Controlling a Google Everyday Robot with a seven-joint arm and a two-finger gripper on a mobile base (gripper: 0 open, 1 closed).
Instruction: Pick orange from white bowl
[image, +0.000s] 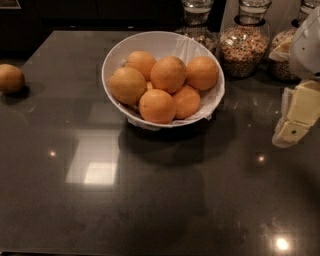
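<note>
The white bowl (116, 55), lined with crinkled white paper, stands on the dark counter at the upper middle. Several oranges are piled in it; one orange (168, 74) sits on top at the middle, and another orange (157, 106) lies at the front rim. My gripper (295, 120) is at the right edge of the view, to the right of the bowl and apart from it, hanging above the counter with nothing seen in it.
A loose orange (10, 78) lies on the counter at the far left. Clear glass jars of grains (244, 42) stand behind the bowl at the back right. The dark glossy counter (150, 200) stretches to the front.
</note>
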